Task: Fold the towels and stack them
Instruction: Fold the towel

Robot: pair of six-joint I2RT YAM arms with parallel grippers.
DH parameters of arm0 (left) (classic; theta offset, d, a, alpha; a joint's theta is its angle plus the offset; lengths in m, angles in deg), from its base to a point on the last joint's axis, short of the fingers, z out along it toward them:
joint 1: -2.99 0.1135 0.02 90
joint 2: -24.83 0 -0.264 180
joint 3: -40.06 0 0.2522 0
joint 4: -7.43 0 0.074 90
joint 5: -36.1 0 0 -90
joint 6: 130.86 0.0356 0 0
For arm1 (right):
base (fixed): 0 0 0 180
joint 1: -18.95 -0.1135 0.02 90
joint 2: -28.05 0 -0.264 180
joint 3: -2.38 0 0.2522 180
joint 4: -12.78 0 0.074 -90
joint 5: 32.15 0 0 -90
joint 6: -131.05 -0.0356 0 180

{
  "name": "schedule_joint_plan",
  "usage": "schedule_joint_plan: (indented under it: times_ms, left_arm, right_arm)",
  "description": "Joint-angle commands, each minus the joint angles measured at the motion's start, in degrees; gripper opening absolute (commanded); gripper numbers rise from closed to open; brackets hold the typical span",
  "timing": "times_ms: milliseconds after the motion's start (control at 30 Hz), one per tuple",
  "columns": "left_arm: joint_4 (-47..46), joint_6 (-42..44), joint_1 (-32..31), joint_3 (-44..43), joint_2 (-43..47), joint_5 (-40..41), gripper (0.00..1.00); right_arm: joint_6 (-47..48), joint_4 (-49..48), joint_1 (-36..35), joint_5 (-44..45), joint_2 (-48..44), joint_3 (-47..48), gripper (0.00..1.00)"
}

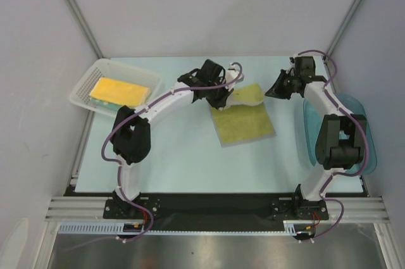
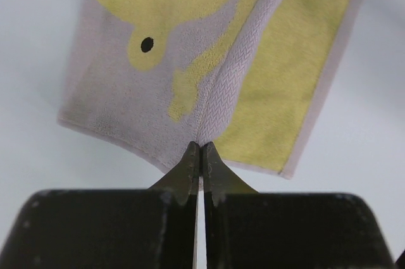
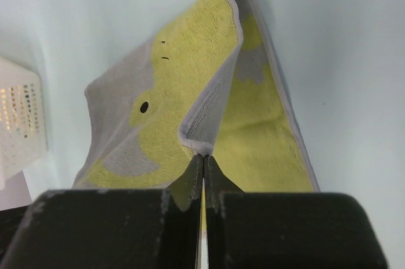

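Observation:
A pale yellow towel [image 1: 245,123] with a cartoon chick face lies in the middle of the table, its far edge lifted and turned over. My left gripper [image 1: 231,96] is shut on that raised edge, and its wrist view shows the grey hem [image 2: 237,66] pinched at the fingertips [image 2: 200,150]. My right gripper [image 1: 267,93] is shut on the same towel's other far corner [image 3: 209,117], with the chick's eye and yellow body [image 3: 158,111] hanging below. Further folded towels [image 1: 120,90], yellow over teal, are stacked in the white basket.
The white mesh basket [image 1: 85,85] stands at the far left and shows in the right wrist view [image 3: 19,123]. A blue translucent tub [image 1: 372,149] sits at the right edge beneath the right arm. Grey walls close in the back and sides.

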Motion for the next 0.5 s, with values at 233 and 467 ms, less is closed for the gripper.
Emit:
schedule_joint_plan:
  times_ms: [233, 467]
  left_arm:
    - [-5.07, -3.67, -3.94, 10.76, 6.74, -0.22, 0.0]
    - [-7.88, -4.46, -6.75, 19.01, 8.67, 0.56, 0.0]
  right_arm:
    - [1.47, 0.22, 0.18, 2.68, -7.8, -12.84, 0.0]
    - [0.06, -4.08, 0.18, 3.91, -10.61, -20.94, 0.0]
